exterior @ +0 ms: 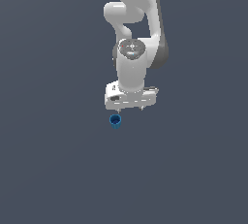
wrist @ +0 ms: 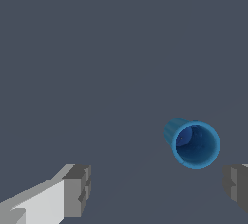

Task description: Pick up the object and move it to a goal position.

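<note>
Claw fingers spread wide, holding nothing | blue ribbed cup upright on bench, apart from both fingers, off-centre | not yet grasped | remaining: centre, clench, lift, carry to goal

Plain dark grey-blue floor; 1 small blue ribbed cup standing upright on it.

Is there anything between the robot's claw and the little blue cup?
Nothing. In the wrist view only bare grey floor separates the open gripper from the blue cup; it isn't touching.
</note>
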Available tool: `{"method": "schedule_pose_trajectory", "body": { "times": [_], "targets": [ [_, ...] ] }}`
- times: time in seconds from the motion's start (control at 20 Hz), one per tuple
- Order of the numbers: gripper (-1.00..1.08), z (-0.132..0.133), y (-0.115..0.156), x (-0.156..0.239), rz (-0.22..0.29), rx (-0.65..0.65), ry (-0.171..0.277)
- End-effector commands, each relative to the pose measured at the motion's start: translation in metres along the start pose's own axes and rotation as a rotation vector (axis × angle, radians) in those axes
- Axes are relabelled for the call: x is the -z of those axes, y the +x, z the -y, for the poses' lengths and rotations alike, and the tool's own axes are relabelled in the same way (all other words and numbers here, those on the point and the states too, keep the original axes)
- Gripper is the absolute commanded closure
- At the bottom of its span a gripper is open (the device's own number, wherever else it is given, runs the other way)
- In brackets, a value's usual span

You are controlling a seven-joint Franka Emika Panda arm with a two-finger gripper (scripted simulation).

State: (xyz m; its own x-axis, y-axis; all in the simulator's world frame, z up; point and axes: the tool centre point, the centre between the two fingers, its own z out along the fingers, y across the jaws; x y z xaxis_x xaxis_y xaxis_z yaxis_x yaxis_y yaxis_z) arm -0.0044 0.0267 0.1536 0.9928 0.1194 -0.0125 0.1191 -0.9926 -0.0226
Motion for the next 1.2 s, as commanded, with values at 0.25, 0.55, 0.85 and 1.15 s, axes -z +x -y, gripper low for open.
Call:
{"method": "schedule_pose_trajectory", "body": {
  "times": [0.25, 0.55, 0.85, 1.15],
  "targets": [
    [-0.92, -0.035, -0.003, -0.03, -0.006, 0.098, -0.012],
    [-0.92, -0.058, -0.007, -0.05, -0.009, 0.166, -0.019],
    [-0.92, -0.069, -0.01, -0.061, -0.01, 0.2, -0.023],
    [-0.92, -0.07, -0.011, -0.063, -0.009, 0.201, -0.023]
  ]
}}
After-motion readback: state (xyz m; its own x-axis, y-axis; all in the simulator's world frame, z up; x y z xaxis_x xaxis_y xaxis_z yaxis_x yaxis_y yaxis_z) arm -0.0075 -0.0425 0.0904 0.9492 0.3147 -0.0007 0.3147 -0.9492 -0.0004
